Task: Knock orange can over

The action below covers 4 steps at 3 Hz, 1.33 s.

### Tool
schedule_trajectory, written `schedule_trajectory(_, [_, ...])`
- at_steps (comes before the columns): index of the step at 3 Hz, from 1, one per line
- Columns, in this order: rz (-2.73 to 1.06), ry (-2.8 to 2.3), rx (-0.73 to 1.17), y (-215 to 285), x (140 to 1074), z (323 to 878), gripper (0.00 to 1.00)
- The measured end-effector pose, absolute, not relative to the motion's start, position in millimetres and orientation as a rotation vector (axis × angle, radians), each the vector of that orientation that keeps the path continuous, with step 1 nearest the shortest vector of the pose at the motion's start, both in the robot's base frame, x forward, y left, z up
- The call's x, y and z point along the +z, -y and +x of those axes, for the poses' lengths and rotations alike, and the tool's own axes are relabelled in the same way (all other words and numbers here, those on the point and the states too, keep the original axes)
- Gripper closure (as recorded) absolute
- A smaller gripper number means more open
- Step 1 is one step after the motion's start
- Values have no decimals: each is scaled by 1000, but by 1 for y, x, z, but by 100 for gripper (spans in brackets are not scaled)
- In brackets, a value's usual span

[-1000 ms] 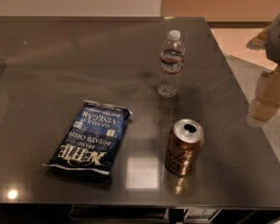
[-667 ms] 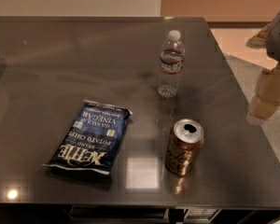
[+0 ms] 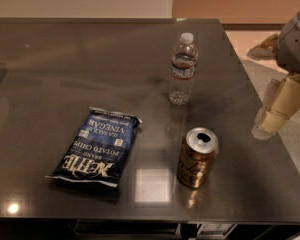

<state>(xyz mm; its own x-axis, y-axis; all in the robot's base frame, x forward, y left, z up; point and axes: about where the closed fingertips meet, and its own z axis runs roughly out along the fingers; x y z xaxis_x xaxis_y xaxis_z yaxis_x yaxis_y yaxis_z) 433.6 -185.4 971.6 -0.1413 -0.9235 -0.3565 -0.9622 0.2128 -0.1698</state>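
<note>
The orange can stands upright near the front right of the dark table. It is coppery orange-brown with a silver top and dark script. My gripper hangs at the right edge of the view, over the table's right side, to the right of the can and a little farther back, well apart from it. Its pale beige fingers point down.
A clear water bottle with a white cap stands upright behind the can. A blue Kettle chips bag lies flat to the can's left. The table's right edge runs close to the gripper, with floor beyond it.
</note>
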Motion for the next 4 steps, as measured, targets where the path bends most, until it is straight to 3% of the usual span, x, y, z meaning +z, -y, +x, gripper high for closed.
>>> schedule_trajectory(4, [-1784, -1772, 503, 118, 924, 370, 0])
